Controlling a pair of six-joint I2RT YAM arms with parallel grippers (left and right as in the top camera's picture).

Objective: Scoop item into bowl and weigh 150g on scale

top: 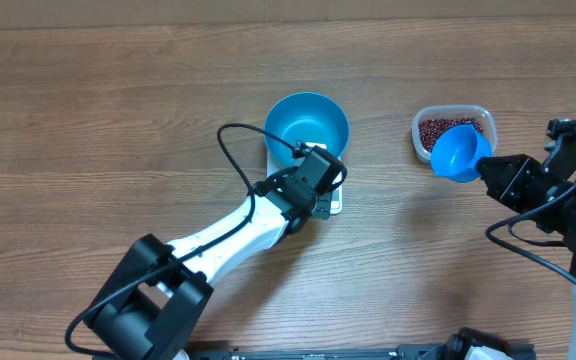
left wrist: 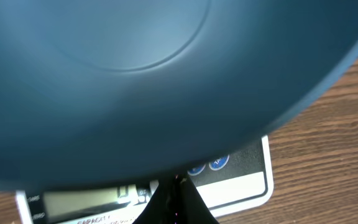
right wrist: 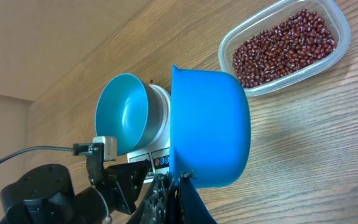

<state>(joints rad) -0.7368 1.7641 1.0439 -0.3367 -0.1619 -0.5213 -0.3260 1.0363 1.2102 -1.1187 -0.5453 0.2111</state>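
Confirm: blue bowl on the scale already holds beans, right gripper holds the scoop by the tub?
No, the bowl on the scale is empty, as the overhead view shows. The right gripper does hold the scoop by the tub.

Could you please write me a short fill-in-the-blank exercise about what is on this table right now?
1. The bowl stands ___ the scale.
2. The ___ claw is shut on the scoop.
3. The beans lie in the clear tub; the bowl is ___.
Missing words: on; right; empty.
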